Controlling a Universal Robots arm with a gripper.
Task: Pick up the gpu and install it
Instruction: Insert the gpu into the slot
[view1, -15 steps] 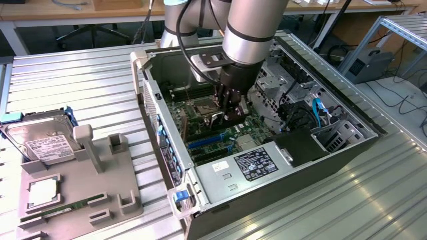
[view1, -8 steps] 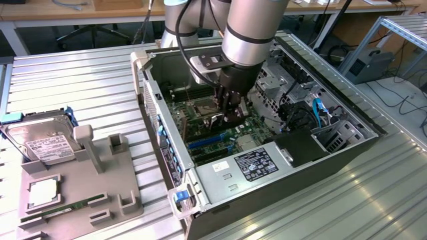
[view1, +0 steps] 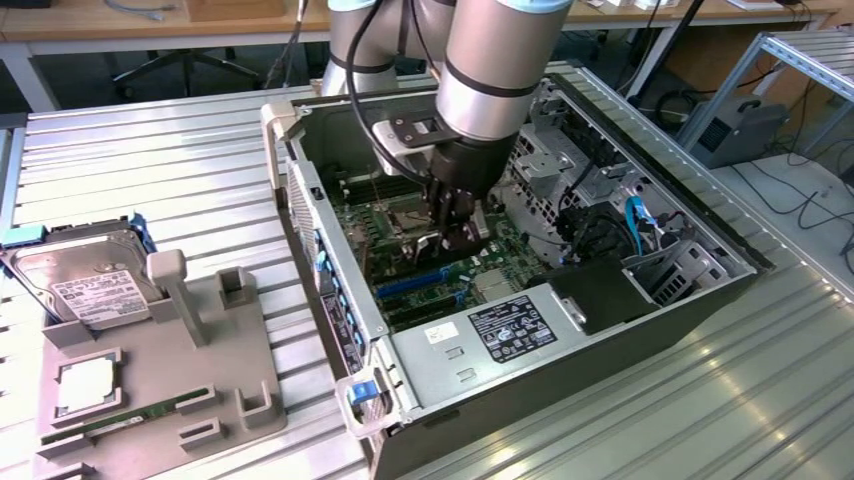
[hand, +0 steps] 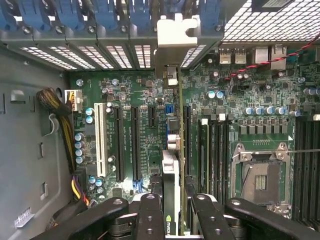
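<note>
My gripper (view1: 450, 228) is down inside the open computer case (view1: 694, 300), over the green motherboard (view1: 414, 255). It is opening around the gpu (hand: 178, 150), which the wrist view shows edge-on as a thin dark card standing upright between the black fingers (hand: 150, 217). The card's silver bracket (hand: 175, 37) lies against the row of rear slot openings of the case. The card's lower edge runs along a long black expansion slot (hand: 186, 140) of the motherboard (hand: 260, 100). Whether the card is seated in that slot I cannot tell.
On the exterior view's left, a grey holder (view1: 200, 340) carries a silver hard drive (view1: 87, 285), a square processor (view1: 83, 385) and a green memory stick (view1: 127, 415). Inside the case are a labelled power supply (view1: 514, 325), drive cages (view1: 547, 170), blue and black cables (view1: 634, 220) and an empty processor socket (hand: 260, 177).
</note>
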